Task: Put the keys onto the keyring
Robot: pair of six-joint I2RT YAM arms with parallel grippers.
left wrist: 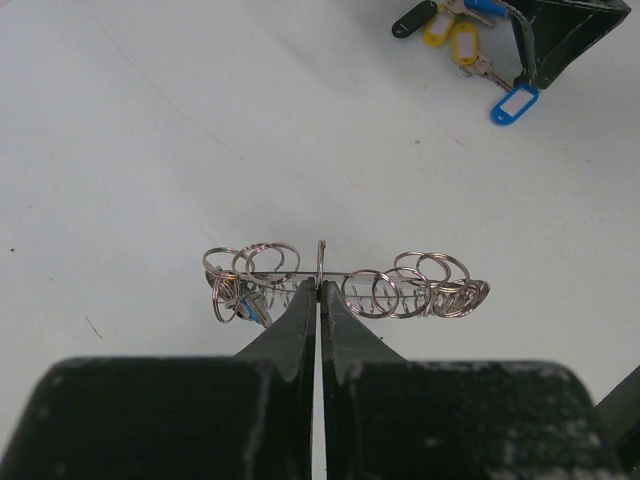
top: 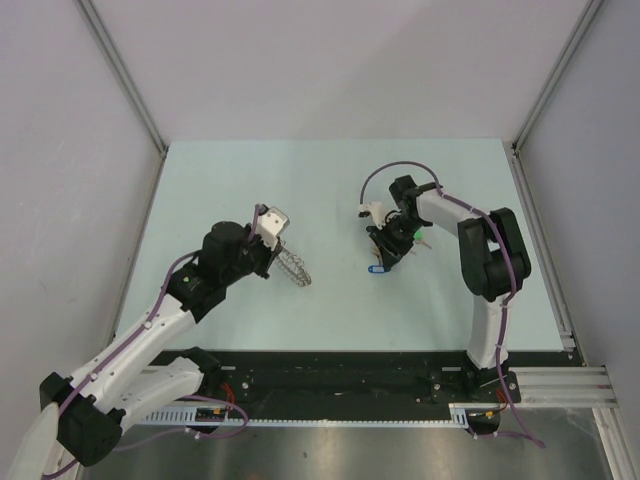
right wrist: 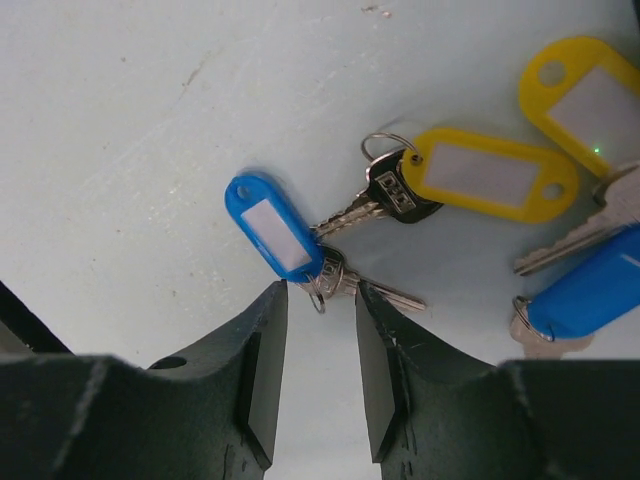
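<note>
Your R gripper (right wrist: 320, 305) is nearest: fingers (right wrist: 262, 370) open, straddling the blue-tag key (right wrist: 272, 235) flat on the worktop (right wrist: 120, 120), blade crossing the gap rightward. L gripper (left wrist: 319, 300) pinches the keyring (left wrist: 400, 290), well apart.

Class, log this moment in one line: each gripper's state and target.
left gripper: shut on grey coiled-wire keyring | right gripper: open, tips at blue-tagged metal key
</note>
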